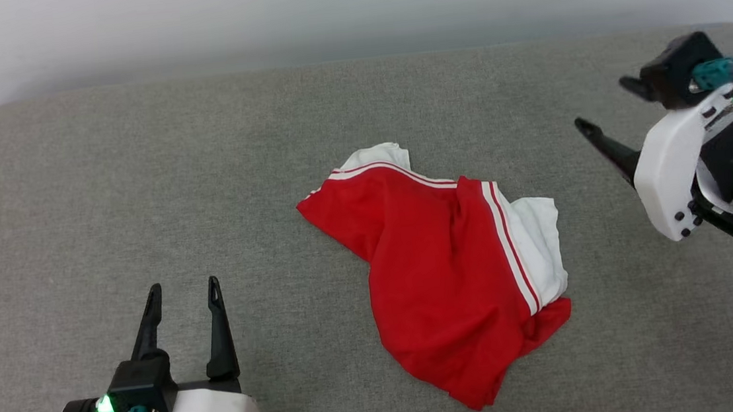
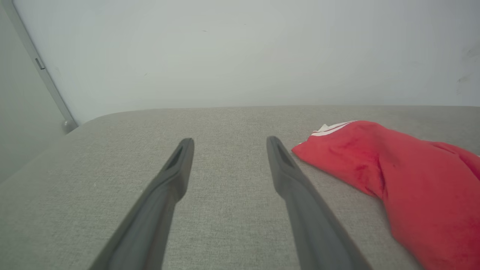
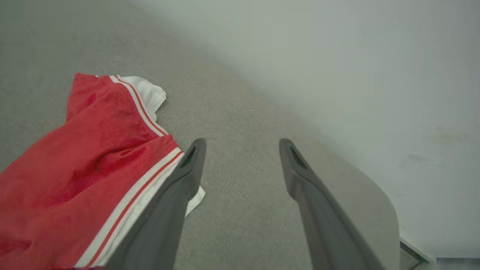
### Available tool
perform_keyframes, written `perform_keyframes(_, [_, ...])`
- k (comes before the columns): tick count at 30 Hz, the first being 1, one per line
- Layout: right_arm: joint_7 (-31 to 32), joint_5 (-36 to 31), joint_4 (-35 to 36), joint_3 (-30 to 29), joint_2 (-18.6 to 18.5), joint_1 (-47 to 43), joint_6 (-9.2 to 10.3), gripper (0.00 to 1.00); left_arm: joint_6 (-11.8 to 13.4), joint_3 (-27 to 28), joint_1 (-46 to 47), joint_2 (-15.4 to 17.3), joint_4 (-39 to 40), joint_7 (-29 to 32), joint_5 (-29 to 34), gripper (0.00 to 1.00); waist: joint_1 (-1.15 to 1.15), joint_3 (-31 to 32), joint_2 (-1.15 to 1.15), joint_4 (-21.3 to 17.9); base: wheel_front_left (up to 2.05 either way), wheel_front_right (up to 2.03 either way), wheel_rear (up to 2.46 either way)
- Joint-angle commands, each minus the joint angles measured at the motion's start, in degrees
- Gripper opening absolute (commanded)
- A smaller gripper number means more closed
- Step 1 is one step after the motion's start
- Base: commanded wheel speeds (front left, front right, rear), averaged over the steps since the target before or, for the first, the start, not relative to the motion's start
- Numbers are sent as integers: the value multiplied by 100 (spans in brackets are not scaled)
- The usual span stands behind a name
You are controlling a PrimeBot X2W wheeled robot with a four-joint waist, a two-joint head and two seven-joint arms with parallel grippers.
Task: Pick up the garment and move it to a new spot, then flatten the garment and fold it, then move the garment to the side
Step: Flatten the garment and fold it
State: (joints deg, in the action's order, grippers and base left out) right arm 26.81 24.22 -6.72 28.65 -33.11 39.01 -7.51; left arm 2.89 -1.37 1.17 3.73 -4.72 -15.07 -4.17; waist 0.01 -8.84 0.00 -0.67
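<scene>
Trouble lies in thin fabric: the garment sits crumpled midway across the grey cushion, between the left gripper and right gripper, both spread open and empty; pinching one bunched layer could let it slip or tangle.

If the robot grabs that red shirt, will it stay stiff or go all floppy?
Probably floppy: the garment lies crumpled in soft folds, so it would likely droop from wherever it is pinched. It looks thin, so probably light. Pushed, it would likely bunch up on the grey fabric surface rather than slide.
</scene>
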Motion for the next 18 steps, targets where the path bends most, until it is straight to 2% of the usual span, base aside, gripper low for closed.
perform_keyframes(1, [217,205,45,121,-87,162,5,100,-31,9,109,-4,37,-15,32,100,-1,-116,0,4,0,0,0])
perform_keyframes(4, [1237,966,106,664,-432,560,5,100,-60,21,221,-17,76,-15,47,100,-1,-301,0,36,0,0,0])
perform_keyframes(8, [2206,1558,-54,1164,-653,983,5,100,-93,-39,420,-43,129,-15,53,100,-1,-558,0,154,0,0,0])
perform_keyframes(10, [2540,1802,-248,1306,-609,1118,5,100,-92,-74,512,-56,148,-15,54,100,-1,-689,0,225,0,0,0])
perform_keyframes(12, [2714,1891,-448,1449,-555,1232,4,100,-91,-116,610,-66,171,-15,40,100,-1,-823,0,310,0,0,0])
perform_keyframes(13, [2781,1947,-836,1602,-449,1275,5,100,-90,-177,742,-76,199,-15,13,100,-1,-1031,0,434,0,0,0])
perform_keyframes(18, [2549,2084,-1422,1816,-146,1054,4,100,-60,-257,902,-84,211,-15,-22,100,-1,-1286,0,602,0,0,0])
